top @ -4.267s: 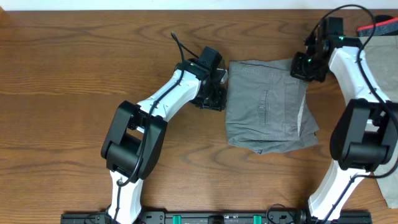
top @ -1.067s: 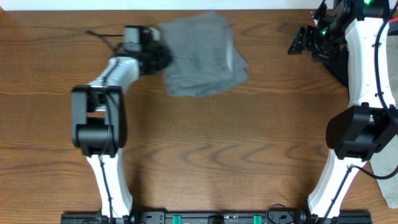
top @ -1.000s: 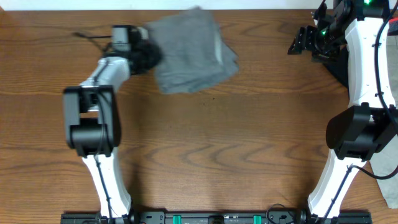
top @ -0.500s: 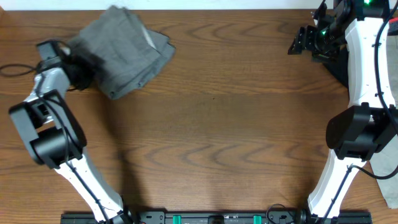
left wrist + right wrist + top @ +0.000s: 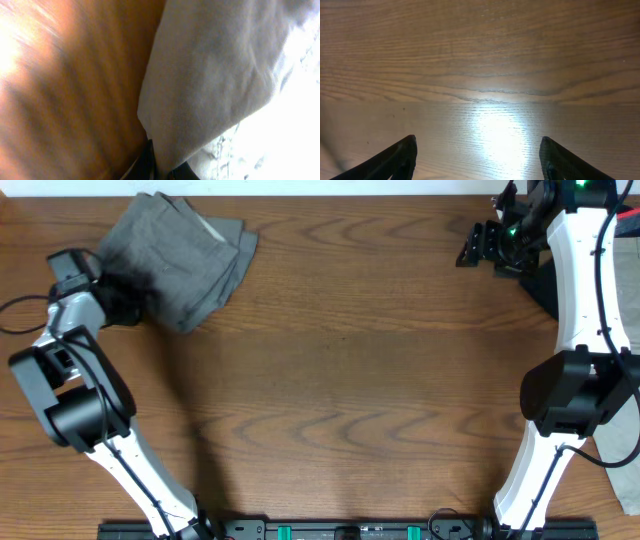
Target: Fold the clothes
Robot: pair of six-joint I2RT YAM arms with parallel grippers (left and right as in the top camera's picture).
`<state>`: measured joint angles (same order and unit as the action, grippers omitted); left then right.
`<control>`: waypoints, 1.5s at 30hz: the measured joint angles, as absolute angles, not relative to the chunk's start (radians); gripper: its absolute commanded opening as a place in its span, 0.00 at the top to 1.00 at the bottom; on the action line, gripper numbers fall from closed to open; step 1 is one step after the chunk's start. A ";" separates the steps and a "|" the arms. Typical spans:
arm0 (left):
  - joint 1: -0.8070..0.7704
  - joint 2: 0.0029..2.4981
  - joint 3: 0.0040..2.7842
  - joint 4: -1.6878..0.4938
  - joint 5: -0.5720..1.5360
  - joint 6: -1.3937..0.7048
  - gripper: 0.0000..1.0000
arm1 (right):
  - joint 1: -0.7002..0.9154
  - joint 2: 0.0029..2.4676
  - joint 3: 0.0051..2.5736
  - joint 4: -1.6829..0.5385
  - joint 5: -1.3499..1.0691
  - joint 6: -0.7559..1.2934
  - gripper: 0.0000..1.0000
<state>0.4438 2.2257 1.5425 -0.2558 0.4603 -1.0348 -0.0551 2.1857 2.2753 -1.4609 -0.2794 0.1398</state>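
The clothes here are folded grey shorts, lying at the table's back left corner. My left gripper is shut on their near left edge. In the left wrist view the grey fabric hangs across the frame, and its lower edge is pinched between my dark fingertips of the left gripper. My right gripper hovers at the back right, far from the shorts. It stands open over bare wood with nothing between its fingers.
The table's far edge runs just behind the shorts. A dark shape sits beside the right arm, and a pale cloth strip shows at the right border. Wood grain fills the middle.
The left arm has swung left, dragging the folded shorts from the back middle to the back left corner. The right gripper has risen and opened.
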 measured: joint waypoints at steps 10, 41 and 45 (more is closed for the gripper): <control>0.304 2.226 1.542 -0.200 0.460 -1.253 0.93 | -0.054 2.186 2.275 -1.460 -0.280 0.140 0.24; 0.339 2.197 1.543 -0.461 0.491 -1.176 0.94 | -0.053 2.186 2.275 -1.454 -0.279 0.139 0.23; 0.339 2.197 1.543 -0.465 0.486 -1.201 0.94 | -0.047 2.186 2.275 -1.454 -0.277 0.140 0.24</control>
